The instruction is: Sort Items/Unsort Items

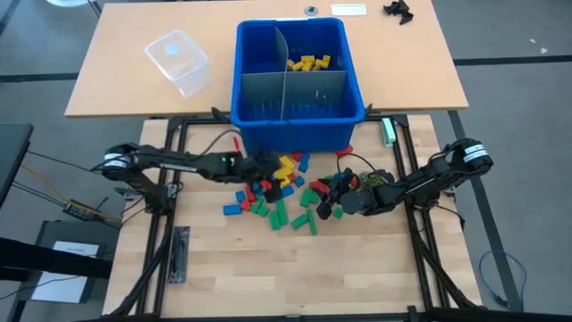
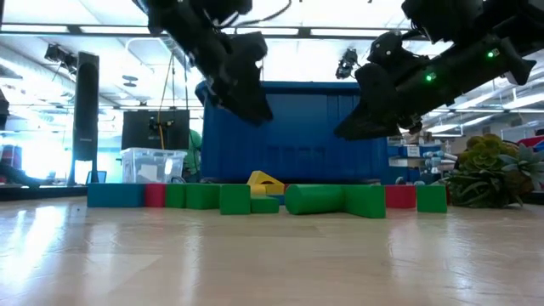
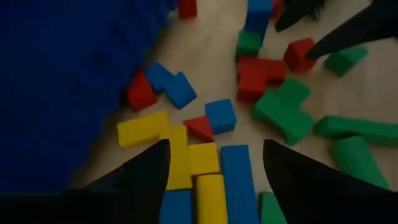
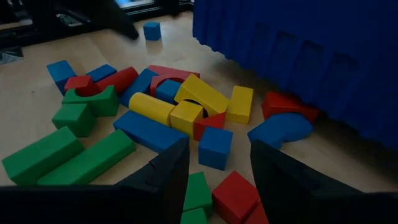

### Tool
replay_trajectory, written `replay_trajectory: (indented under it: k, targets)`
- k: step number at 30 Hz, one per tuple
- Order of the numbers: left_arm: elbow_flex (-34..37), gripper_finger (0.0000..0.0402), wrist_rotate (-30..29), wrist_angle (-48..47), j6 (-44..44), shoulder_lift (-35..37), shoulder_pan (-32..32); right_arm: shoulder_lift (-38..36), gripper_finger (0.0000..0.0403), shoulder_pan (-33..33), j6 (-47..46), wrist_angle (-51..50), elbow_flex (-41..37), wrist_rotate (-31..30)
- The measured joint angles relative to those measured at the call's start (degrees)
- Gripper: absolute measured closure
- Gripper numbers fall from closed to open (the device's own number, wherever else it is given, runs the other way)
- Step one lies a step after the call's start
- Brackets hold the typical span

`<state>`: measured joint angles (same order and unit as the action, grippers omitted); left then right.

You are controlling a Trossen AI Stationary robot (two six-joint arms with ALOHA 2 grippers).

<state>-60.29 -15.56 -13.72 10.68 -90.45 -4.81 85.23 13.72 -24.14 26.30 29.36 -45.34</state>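
Observation:
Many small red, yellow, green and blue blocks (image 1: 281, 192) lie in a loose pile on the wooden table, just in front of the blue bin (image 1: 299, 121). Several yellow blocks (image 1: 308, 63) lie in the bin's far right compartment. My left gripper (image 1: 255, 170) hangs open above the pile's left part, slanting down. In its wrist view, yellow and blue blocks (image 3: 211, 180) show between the fingers. My right gripper (image 1: 344, 204) hovers open over the pile's right part, with a blue cube (image 4: 215, 147) showing in its gap. In the low view both grippers (image 2: 259, 115) (image 2: 348, 132) stand clear above the blocks.
Grey divider sheets (image 1: 286, 85) split the bin into compartments. A clear plastic container (image 1: 179, 61) stands on the far table, left of the bin. A small black object (image 1: 399, 11) lies at the far right corner. The near half of the wooden table (image 1: 295, 277) is bare.

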Motion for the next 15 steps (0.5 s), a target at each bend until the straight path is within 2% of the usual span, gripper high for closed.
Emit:
replay_trajectory:
  k: [15]
  targets:
    - [-0.04,0.0148,-2.81,2.42,0.09,-13.10,-3.16,0.00,0.0232,0.35,-0.24,-0.67,-0.02,0.57]
